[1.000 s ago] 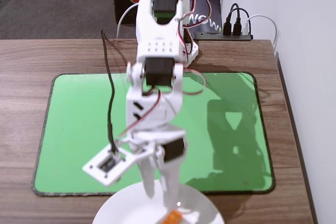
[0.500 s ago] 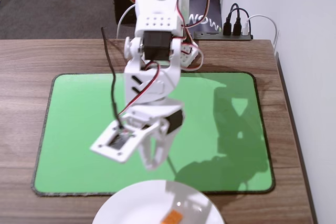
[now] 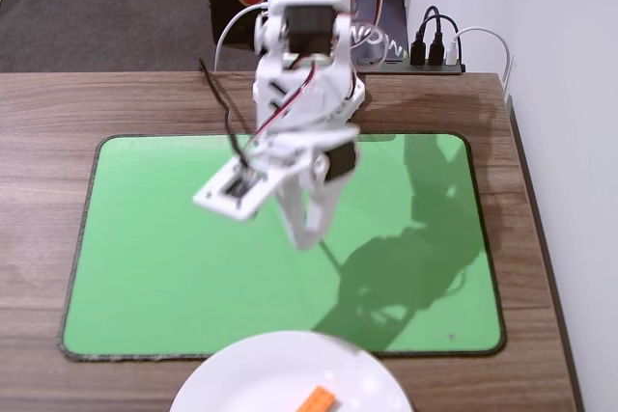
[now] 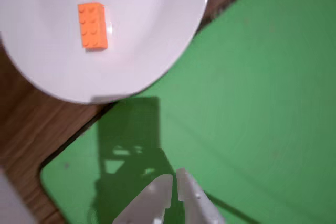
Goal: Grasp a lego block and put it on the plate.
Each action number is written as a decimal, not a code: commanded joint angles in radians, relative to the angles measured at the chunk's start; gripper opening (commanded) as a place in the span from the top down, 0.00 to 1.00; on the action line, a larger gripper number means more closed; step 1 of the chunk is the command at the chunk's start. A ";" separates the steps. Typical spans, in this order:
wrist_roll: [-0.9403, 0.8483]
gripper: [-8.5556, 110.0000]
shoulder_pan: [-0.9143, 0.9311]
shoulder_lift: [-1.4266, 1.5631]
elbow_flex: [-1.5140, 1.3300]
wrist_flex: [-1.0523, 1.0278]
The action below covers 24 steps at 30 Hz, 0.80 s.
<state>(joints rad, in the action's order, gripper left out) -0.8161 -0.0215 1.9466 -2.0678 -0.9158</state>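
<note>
Placement looks done from where I sit: the lego block [image 4: 93, 25] lies studs-up on the plate [image 4: 157, 35] in the upper left of the wrist view, touching nothing else, and in the fixed view I see it at the bottom edge, just right of center. My gripper [image 3: 307, 235] hangs above the middle of the green mat [image 3: 145, 238], well apart from the plate, its fingers nearly together with only a slit between them and nothing held. I judge the only thing left is parking the arm.
</note>
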 commanded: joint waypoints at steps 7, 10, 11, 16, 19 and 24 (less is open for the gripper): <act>0.351 0.92 -0.015 0.434 -0.321 0.023; 0.434 0.92 -0.014 0.543 -0.426 0.026; 0.456 0.92 -0.014 0.575 -0.456 0.026; 0.575 0.92 -0.014 0.761 -0.614 0.012; 0.626 0.92 -0.015 0.847 -0.686 -0.003; 0.669 0.92 0.000 0.954 -0.753 -0.055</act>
<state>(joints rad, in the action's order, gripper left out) -0.1641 -0.0337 2.8501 -2.8195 -0.9449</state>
